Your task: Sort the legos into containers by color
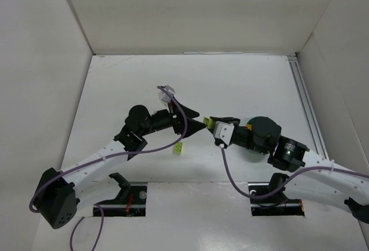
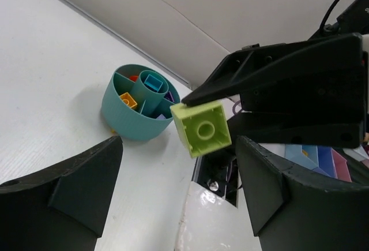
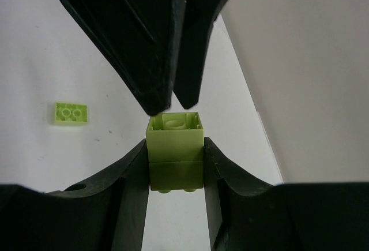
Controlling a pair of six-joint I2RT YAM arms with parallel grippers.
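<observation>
My right gripper (image 3: 174,144) is shut on a stack of two lime green legos (image 3: 176,153) and holds it above the table. The stack also shows in the left wrist view (image 2: 202,127), pinched by the right gripper's black fingers (image 2: 277,72). My left gripper (image 2: 179,141) is open and empty, its tips just short of the stack, almost touching it (image 1: 200,119). The teal divided bowl (image 2: 118,112) holds an orange lego (image 2: 128,100), a teal one (image 2: 153,82) and a purple one (image 2: 168,97). A flat lime lego (image 1: 180,148) lies on the table.
In the top view my right arm (image 1: 262,135) covers the bowl. A small pale camera mount is fixed to the left gripper. White walls enclose the table on three sides. A metal rail (image 1: 305,107) runs along the right edge. Coloured bins (image 2: 323,158) show past the near edge.
</observation>
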